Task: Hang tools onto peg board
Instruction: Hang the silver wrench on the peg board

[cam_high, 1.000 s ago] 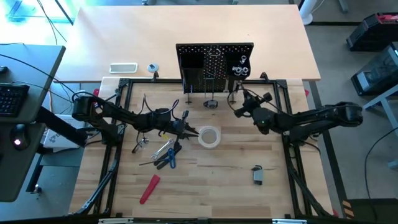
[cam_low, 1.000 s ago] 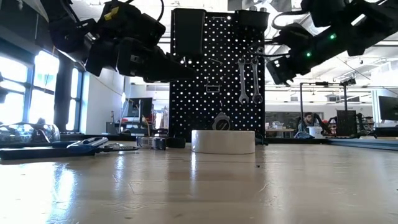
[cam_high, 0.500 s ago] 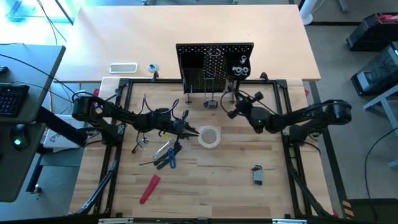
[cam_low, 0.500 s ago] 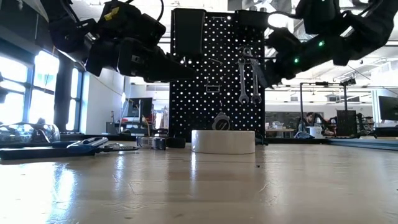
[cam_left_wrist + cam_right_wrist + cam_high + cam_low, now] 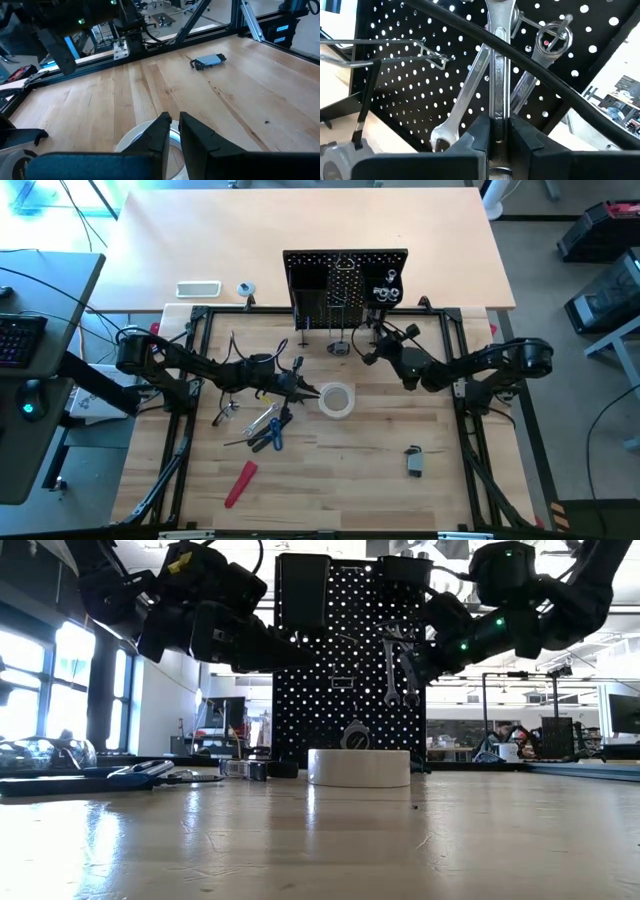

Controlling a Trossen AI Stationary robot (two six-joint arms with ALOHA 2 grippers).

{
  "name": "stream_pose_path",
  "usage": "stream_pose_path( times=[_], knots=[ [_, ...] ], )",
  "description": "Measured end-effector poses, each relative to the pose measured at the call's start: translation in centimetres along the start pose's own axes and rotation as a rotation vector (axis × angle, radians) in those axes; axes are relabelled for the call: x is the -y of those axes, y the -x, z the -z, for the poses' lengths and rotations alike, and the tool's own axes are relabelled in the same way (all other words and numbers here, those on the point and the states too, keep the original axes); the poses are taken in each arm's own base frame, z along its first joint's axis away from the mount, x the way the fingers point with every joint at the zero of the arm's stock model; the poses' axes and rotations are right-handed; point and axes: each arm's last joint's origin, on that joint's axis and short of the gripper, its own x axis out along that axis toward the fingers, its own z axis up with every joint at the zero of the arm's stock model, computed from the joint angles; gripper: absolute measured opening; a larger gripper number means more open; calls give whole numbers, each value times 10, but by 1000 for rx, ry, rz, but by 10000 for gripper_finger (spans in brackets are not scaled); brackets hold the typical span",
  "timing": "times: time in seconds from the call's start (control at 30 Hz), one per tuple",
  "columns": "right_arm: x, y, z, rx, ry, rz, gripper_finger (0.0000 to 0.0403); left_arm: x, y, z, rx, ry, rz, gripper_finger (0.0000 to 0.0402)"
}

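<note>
The black peg board stands upright at the table's far side. Two silver wrenches hang from its hooks. My right gripper is close in front of them, shut on a third silver wrench. My left gripper hovers shut and holding nothing just above the white tape roll, which lies flat on the table. Blue-handled pliers, a red-handled tool and a small hex key set also lie on the table. My right gripper pinches the wrench's shaft between its two fingers. The fingers reach about level from the table's right toward the peg board and lie across the shaft. The wrench stands upright, lifted clear of the table, its upper end running out of the wrist view.
More silver tools lie left of the pliers. A black metal frame borders the work area. A black cable crosses in front of the held wrench. A long wire hook sticks out of the board. Bare wood lies between the tape roll and the hex key set.
My right gripper has carried the wrench toward the table's left and a little down, closer to the hanging wrenches on the peg board, and has tipped. It has stayed shut on the wrench. My left gripper has kept still.
</note>
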Motion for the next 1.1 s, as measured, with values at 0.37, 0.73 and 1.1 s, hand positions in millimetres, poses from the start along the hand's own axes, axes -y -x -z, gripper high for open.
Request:
stream_pose_path(
  times=[0.37, 0.73, 1.1],
  knots=[
    [2, -12, -6, -25, 14, 13, 30, 0, 0, 0, 0, 0, 0, 35],
    [2, -12, -1, -69, 6, 38, 27, 0, 0, 0, -1, -8, 0, 35],
    [9, -23, 4, -74, -54, 28, 35, 0, 0, 0, -1, -9, 1, 35]
  ],
)
